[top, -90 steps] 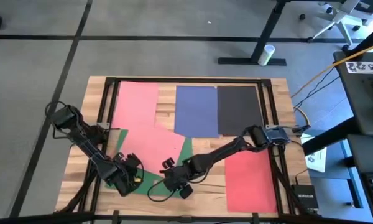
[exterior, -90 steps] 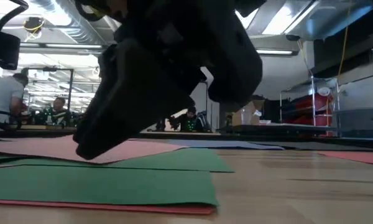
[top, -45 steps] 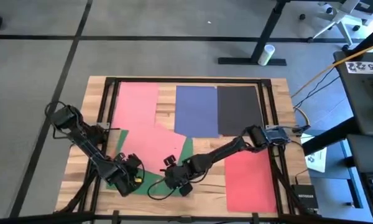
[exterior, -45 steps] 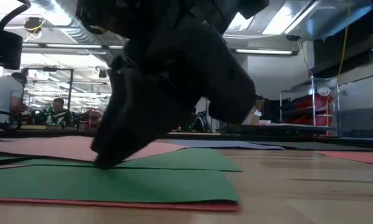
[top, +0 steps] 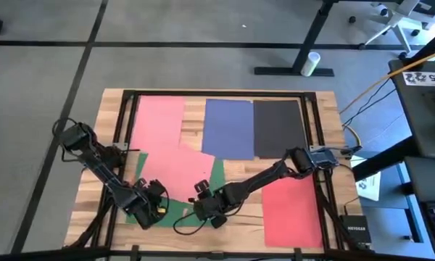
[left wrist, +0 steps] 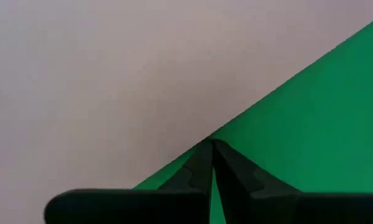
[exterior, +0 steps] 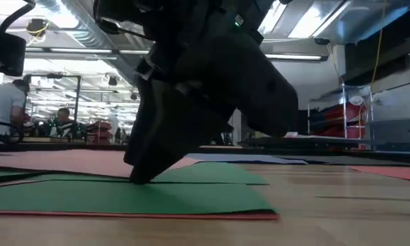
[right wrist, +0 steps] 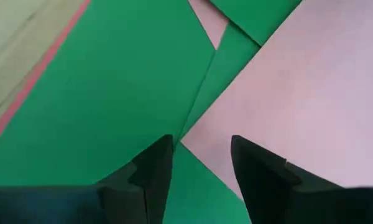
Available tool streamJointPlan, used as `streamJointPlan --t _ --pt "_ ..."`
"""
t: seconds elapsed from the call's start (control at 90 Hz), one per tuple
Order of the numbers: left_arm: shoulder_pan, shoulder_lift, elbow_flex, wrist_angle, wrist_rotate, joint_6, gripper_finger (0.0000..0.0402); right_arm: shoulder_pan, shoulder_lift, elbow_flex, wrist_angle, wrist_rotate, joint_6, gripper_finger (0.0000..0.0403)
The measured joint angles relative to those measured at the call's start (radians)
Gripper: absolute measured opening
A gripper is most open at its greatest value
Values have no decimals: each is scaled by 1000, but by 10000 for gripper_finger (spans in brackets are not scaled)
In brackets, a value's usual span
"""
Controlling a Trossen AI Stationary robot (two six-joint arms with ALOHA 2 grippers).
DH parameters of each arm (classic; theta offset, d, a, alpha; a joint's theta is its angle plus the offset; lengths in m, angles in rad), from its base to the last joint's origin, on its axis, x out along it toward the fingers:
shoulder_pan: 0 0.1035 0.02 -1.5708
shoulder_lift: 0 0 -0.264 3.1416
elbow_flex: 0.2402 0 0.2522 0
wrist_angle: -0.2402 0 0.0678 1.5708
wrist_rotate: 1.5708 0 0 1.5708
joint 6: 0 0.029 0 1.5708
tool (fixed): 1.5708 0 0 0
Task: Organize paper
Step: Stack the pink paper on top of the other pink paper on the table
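Observation:
Near the front of the table a tilted pink sheet (top: 175, 170) lies over green sheets (top: 175, 212). The top green sheet (exterior: 123, 198) rests flat on a red one whose edge (right wrist: 50, 59) shows beside the wood. My right gripper (right wrist: 200, 142) is open, with its fingers on either side of the pink sheet's corner (right wrist: 185, 144). My left gripper (left wrist: 210, 143) is shut, its tips at the pink sheet's edge (left wrist: 174, 158) where it crosses the green. Pink (top: 159, 116), blue (top: 228, 127), black (top: 279, 127) and red (top: 290, 210) sheets lie flat elsewhere. My left gripper's shut tips rest on the green sheet (left wrist: 298, 124) right at the pink sheet's edge. Whether they nip that edge I cannot tell. My right gripper comes slanting down from above. One fingertip (exterior: 133, 176) stands on the top green sheet, which lies flat on the table.
Dark frame bars (top: 123, 123) run along the table's left, right and far sides. Bare wood (exterior: 342, 198) lies between the green sheets and the red sheet on the right. People sit in the room beyond the table (exterior: 0, 102).
My right gripper has tipped down and gone a little toward the table's right edge, and its fingertip has landed on the top green sheet. That sheet has slid along the table toward the right, staying flat.

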Motion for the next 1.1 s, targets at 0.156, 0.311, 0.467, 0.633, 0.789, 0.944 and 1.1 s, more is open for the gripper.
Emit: streamJointPlan --t 0.156,0.311,0.467,0.633,0.789,0.944,1.1 --pt "0 -1 0 1 1 3 0 -2 0 0 6 25 3 154" --pt "0 -1 0 1 1 2 0 -2 0 -1 7 56 3 154" --pt "0 -1 0 1 1 2 0 -2 0 -1 7 57 3 154" --pt "0 -1 0 2 1 7 0 -2 0 -1 4 57 3 154" --pt "0 -1 0 6 1 7 0 -2 -2 -1 0 66 3 154" --pt "0 -1 0 8 1 7 0 -2 -13 25 -27 67 3 154" --pt "-1 -1 0 9 1 7 0 -3 -16 73 -68 73 3 154"
